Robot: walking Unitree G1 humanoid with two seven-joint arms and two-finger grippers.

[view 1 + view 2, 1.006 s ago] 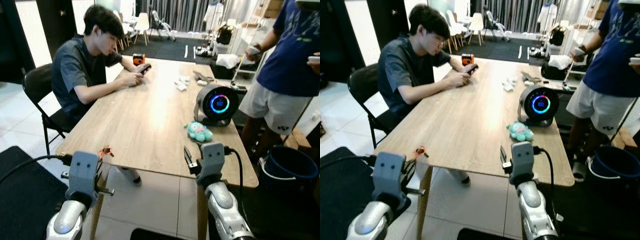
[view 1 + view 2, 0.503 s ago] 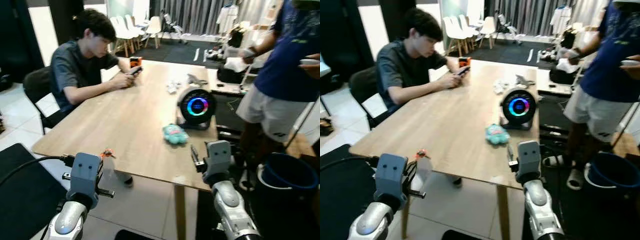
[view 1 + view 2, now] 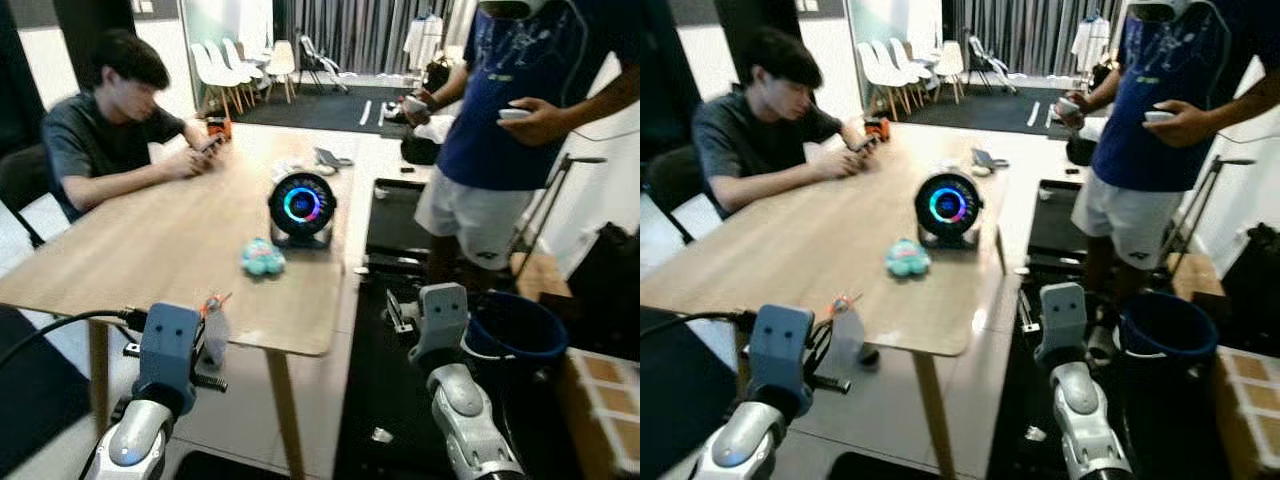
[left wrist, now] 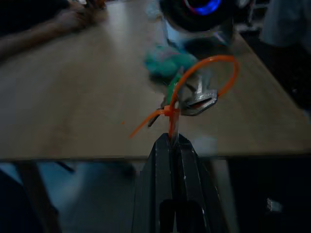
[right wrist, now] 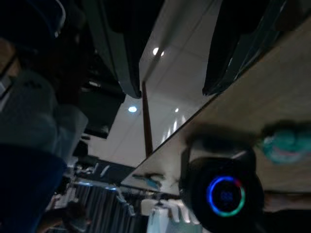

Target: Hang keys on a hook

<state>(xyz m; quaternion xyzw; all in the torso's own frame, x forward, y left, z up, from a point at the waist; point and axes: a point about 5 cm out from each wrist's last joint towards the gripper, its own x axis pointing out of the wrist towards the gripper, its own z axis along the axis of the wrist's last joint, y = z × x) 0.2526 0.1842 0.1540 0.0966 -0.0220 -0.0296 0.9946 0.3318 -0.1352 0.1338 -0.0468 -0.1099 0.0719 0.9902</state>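
left hand [image 4: 173, 138] clamped on one orange-tied keys bunch [image 4: 194, 94], right hand [image 5: 170, 48] fingers apart, two people

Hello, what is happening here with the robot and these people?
The left gripper is shut on the orange zip-tie loop that carries the keys, held up near the wooden table's corner. The right gripper is open and holds nothing. One person sits at the table; another person stands nearby.

Long wooden table [image 3: 150, 250], white chairs [image 3: 225, 65] beyond, pale tiled floor [image 3: 880, 410], perhaps grey curtains [image 3: 350, 25] behind.
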